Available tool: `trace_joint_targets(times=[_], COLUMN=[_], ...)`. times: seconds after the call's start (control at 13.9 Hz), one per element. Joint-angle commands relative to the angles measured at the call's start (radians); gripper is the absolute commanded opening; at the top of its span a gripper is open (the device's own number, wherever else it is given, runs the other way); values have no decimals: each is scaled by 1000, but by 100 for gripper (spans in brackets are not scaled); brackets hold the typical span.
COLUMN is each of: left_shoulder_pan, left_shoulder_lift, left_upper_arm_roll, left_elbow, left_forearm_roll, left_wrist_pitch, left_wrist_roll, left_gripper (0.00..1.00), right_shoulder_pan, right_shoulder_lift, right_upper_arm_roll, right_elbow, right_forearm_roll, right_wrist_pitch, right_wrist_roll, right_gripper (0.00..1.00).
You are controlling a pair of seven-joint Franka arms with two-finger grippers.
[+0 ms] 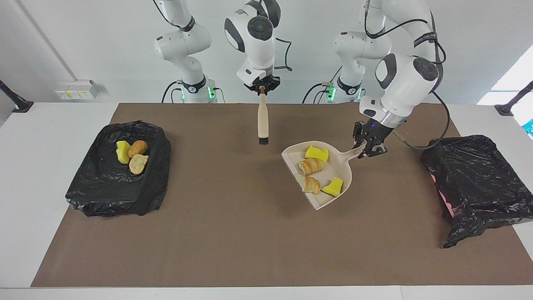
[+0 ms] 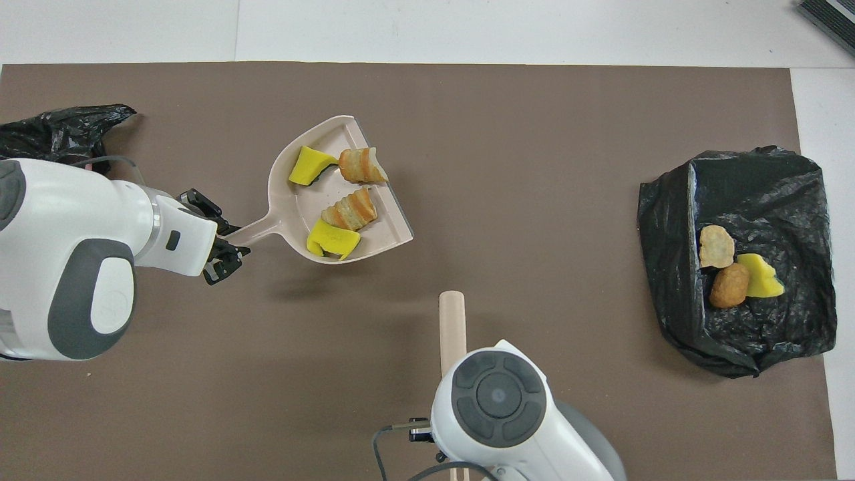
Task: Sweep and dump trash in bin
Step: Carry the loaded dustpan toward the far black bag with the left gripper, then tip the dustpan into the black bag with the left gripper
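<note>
My left gripper (image 1: 368, 146) is shut on the handle of the beige dustpan (image 1: 291, 160), held a little above the brown mat; it also shows in the overhead view (image 2: 224, 244). The dustpan (image 2: 287, 207) carries trash: two yellow sponge bits (image 1: 316, 153) (image 1: 333, 186) and two croissant pieces (image 1: 311, 166) (image 1: 311, 184). My right gripper (image 1: 262, 87) is shut on the top of the beige brush (image 1: 262, 121), which hangs upright with its black bristles down, over the mat's middle on the robots' side. In the overhead view the wrist hides that gripper; only the brush handle (image 2: 452, 327) shows.
A black-bagged bin (image 1: 95, 183) at the right arm's end holds a yellow sponge bit (image 1: 122, 152) and two bread pieces (image 1: 138, 156). A second black-bagged bin (image 1: 474, 183) stands at the left arm's end, beside the dustpan.
</note>
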Motion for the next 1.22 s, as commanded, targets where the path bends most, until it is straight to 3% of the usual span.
trace_joint_targets(times=[0.0, 0.29, 0.86, 1.15], left_shoulder_pan=[58, 164, 433, 531], left_shoulder_lift=[3, 22, 88, 184], left_upper_arm_roll=[-6, -6, -5, -6], left_elbow=[45, 82, 213, 389], left_forearm_roll=[-19, -15, -3, 125], left_wrist_pitch=[-56, -75, -171, -263], left_wrist_roll=[44, 236, 539, 562], left_gripper=[0, 0, 0, 0], right_shoulder_pan=[99, 174, 194, 194], right_shoulder_lift=[18, 79, 43, 43], right_upper_arm_roll=[0, -2, 0, 0], right_elbow=[-81, -105, -260, -262], right_forearm_roll=[21, 11, 3, -3], right_wrist_pitch=[164, 243, 312, 315], right_wrist_roll=[112, 206, 192, 158], right_gripper=[0, 0, 0, 0])
